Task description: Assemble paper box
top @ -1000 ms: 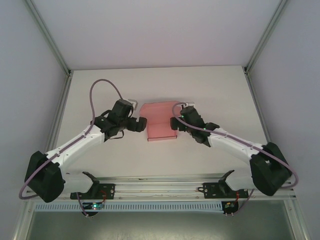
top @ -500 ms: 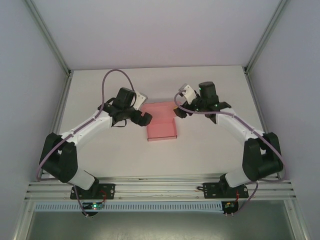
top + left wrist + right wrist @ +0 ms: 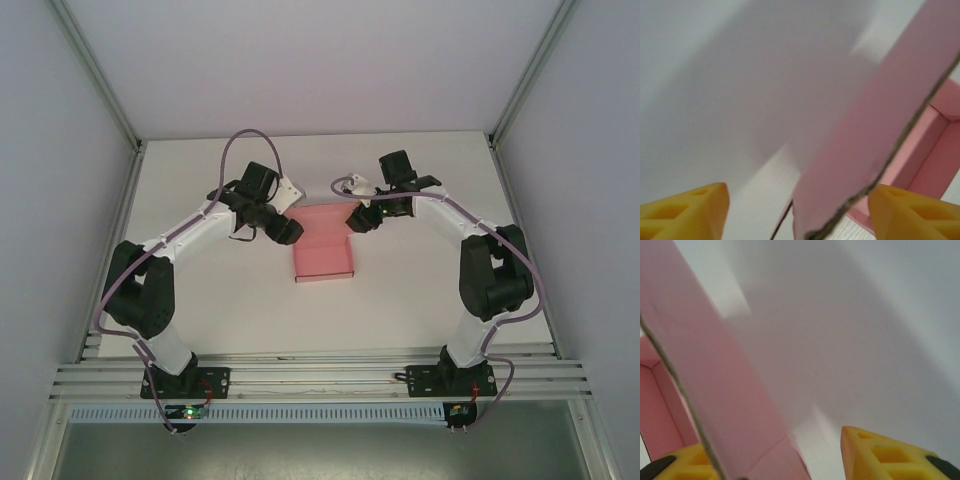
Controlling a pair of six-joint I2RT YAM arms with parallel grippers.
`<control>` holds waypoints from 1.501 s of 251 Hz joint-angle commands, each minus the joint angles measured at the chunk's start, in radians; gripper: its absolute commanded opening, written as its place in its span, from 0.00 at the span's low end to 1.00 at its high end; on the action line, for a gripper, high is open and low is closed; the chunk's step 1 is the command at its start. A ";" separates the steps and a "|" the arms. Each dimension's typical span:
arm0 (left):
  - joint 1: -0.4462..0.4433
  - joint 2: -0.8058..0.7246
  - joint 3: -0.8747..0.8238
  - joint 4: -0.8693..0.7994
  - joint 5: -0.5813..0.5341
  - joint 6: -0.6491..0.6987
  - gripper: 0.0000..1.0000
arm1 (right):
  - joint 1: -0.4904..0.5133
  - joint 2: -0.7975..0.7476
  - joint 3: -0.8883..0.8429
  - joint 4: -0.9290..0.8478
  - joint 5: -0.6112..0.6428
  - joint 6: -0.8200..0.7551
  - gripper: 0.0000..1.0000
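The pink paper box (image 3: 322, 250) lies in the middle of the white table, partly folded, with its side walls raised. My left gripper (image 3: 285, 231) is at its far left corner and my right gripper (image 3: 360, 218) at its far right corner. In the left wrist view a raised pink flap (image 3: 875, 125) stands between the yellow fingers (image 3: 690, 212), and my left gripper (image 3: 799, 200) is open around it. In the right wrist view my right gripper (image 3: 770, 445) is open astride a pink wall (image 3: 715, 385), which stands against one finger (image 3: 680, 462) and apart from the other.
The white table (image 3: 420, 290) is enclosed by pale walls and aluminium posts (image 3: 105, 90). A metal rail (image 3: 320, 375) runs along the near edge by the arm bases. Purple cables (image 3: 245, 140) loop above both wrists.
Both arms have folded upward and their grippers have shifted from the box's sides toward its far corners. Both pairs of jaws have narrowed around the raised flaps.
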State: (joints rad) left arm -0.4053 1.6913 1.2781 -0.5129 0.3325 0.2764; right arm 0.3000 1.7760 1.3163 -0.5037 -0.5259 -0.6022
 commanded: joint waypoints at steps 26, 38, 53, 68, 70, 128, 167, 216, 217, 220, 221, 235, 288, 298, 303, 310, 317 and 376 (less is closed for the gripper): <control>0.008 0.024 0.051 -0.077 0.060 0.050 0.52 | -0.015 0.003 0.032 -0.053 -0.044 -0.015 0.32; 0.008 0.023 0.053 -0.078 0.060 0.045 0.46 | -0.014 0.002 0.032 -0.057 -0.039 -0.010 0.27; 0.007 0.022 0.055 -0.078 0.059 0.036 0.32 | -0.013 0.002 0.032 -0.057 -0.029 0.002 0.22; 0.007 0.019 0.060 -0.083 0.056 0.020 0.11 | -0.015 0.003 0.035 -0.059 -0.024 0.013 0.17; 0.008 0.018 0.060 -0.082 0.055 0.018 0.11 | -0.014 0.003 0.035 -0.058 -0.023 0.015 0.17; -0.014 -0.007 0.046 -0.044 -0.070 -0.102 0.00 | -0.005 -0.053 -0.017 0.032 0.024 0.153 0.04; -0.041 -0.022 0.044 0.015 -0.208 -0.334 0.00 | 0.041 -0.163 -0.132 0.203 0.156 0.372 0.03; -0.150 -0.033 0.021 0.074 -0.436 -0.578 0.00 | 0.133 -0.248 -0.276 0.445 0.364 0.710 0.02; -0.153 -0.034 0.021 0.074 -0.440 -0.583 0.00 | 0.134 -0.249 -0.280 0.450 0.368 0.718 0.02; -0.159 -0.035 0.021 0.074 -0.453 -0.601 0.00 | 0.139 -0.251 -0.286 0.464 0.377 0.738 0.02; -0.161 -0.035 0.021 0.074 -0.456 -0.606 0.00 | 0.140 -0.252 -0.289 0.469 0.379 0.744 0.02; -0.185 -0.038 0.017 0.079 -0.466 -0.643 0.00 | 0.147 -0.256 -0.320 0.533 0.403 0.840 0.00; -0.249 -0.053 -0.034 0.166 -0.575 -0.762 0.00 | 0.206 -0.259 -0.413 0.739 0.542 1.071 0.00; -0.253 -0.051 -0.044 0.192 -0.584 -0.782 0.00 | 0.225 -0.261 -0.427 0.765 0.562 1.082 0.00; -0.252 -0.047 -0.050 0.208 -0.583 -0.792 0.00 | 0.232 -0.264 -0.434 0.777 0.572 1.086 0.00; -0.252 -0.042 -0.058 0.228 -0.586 -0.812 0.00 | 0.245 -0.265 -0.447 0.796 0.586 1.089 0.00; -0.253 -0.038 -0.064 0.246 -0.578 -0.823 0.00 | 0.255 -0.267 -0.458 0.814 0.593 1.091 0.00; -0.261 -0.040 -0.151 0.421 -0.525 -0.953 0.00 | 0.317 -0.282 -0.576 0.933 0.661 1.096 0.00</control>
State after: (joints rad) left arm -0.6529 1.6669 1.1770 -0.3019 -0.2485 -0.5362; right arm 0.5732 1.5337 0.7944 0.2546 0.1104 0.4324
